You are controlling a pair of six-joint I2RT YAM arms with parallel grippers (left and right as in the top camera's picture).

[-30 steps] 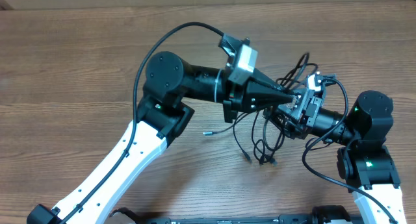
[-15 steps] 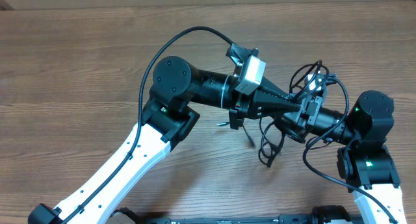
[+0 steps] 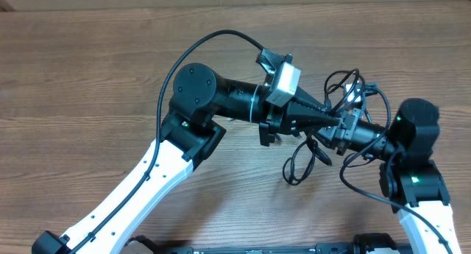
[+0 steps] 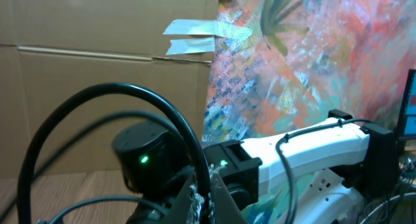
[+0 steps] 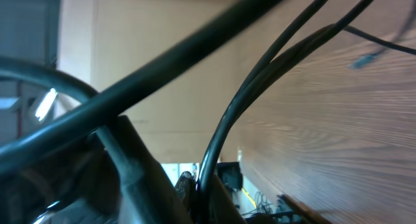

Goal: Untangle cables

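- left claw (image 3: 333,119) is well above right claw (image 3: 344,127), each pinched on the thin black flexible cables (image 3: 297,167).
- slack loop trails toward the robot, just beside both claws.

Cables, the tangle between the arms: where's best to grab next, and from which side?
Probably the loose loop below the jaws, from above: it's an open bend hanging free, while the upper strands crowd them.
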